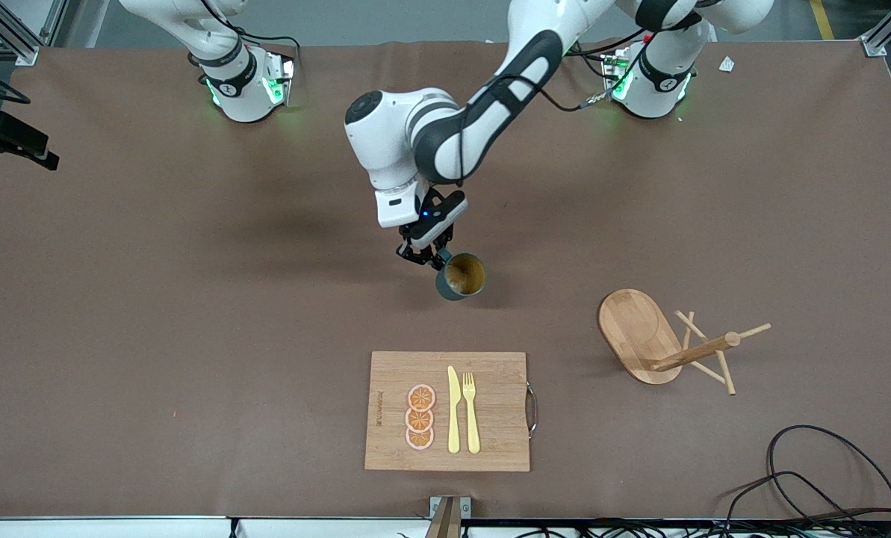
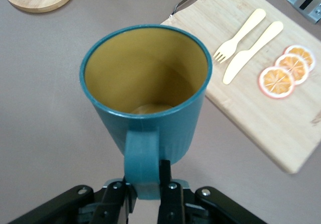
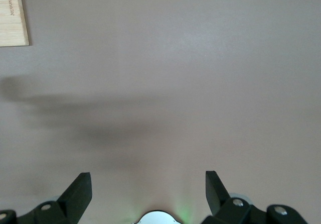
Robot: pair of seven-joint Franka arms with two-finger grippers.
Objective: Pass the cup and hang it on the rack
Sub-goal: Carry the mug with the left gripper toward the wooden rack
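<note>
Gripping loop handle of small ribbed dark teal cup point(image 1: 461, 276), left gripper point(image 1: 424, 256) is holding it over table middle, jaws clamped on handle. Light wooden mug-tree rack point(image 1: 658, 342) is lying tipped away from left gripper, post horizontal. Right gripper point(image 3: 148, 191) is waiting, jaws apart.

Probably a lab: aluminium framing point(image 1: 12, 33), loose cables point(image 1: 826, 478).
</note>
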